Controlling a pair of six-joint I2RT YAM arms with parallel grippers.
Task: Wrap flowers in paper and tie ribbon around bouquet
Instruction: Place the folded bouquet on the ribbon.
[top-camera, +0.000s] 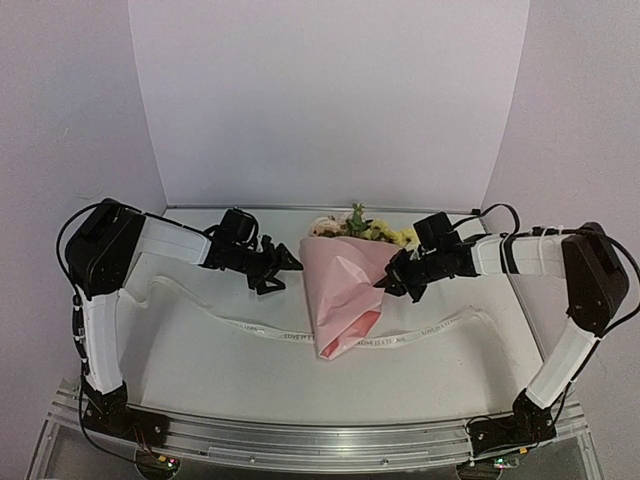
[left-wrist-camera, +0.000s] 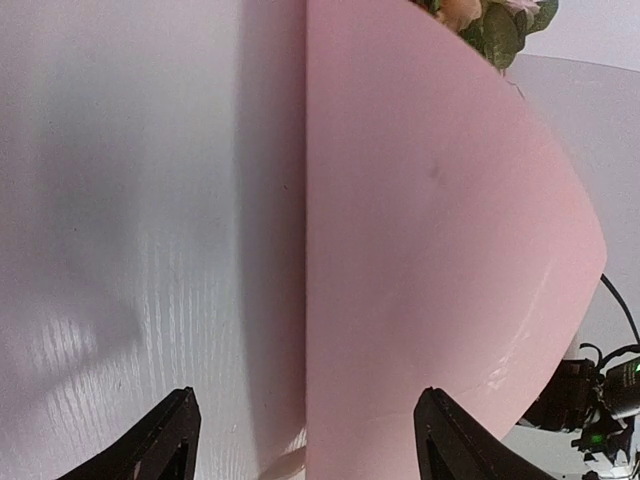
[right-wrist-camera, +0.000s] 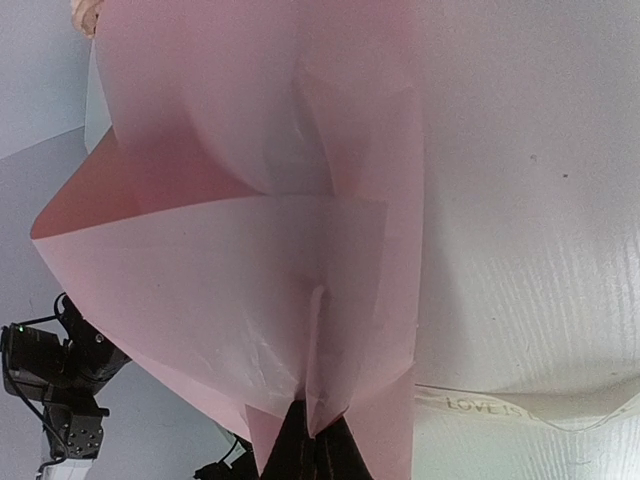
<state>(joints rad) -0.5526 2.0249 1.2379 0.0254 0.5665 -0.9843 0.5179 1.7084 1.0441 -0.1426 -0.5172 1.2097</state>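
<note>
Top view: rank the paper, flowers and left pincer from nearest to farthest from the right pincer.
1. The paper, pinched in the right pincer itself.
2. The flowers, toward the back wall, at the bundle's far end.
3. The left pincer, open, across the bundle on the left.

A white table (top-camera: 200, 370) sits under soft, even light. A white panel (top-camera: 330, 100) stands behind it, pale lilac walls (top-camera: 60, 100) flank it, and a metal rail (top-camera: 320, 435) edges its near side.
</note>
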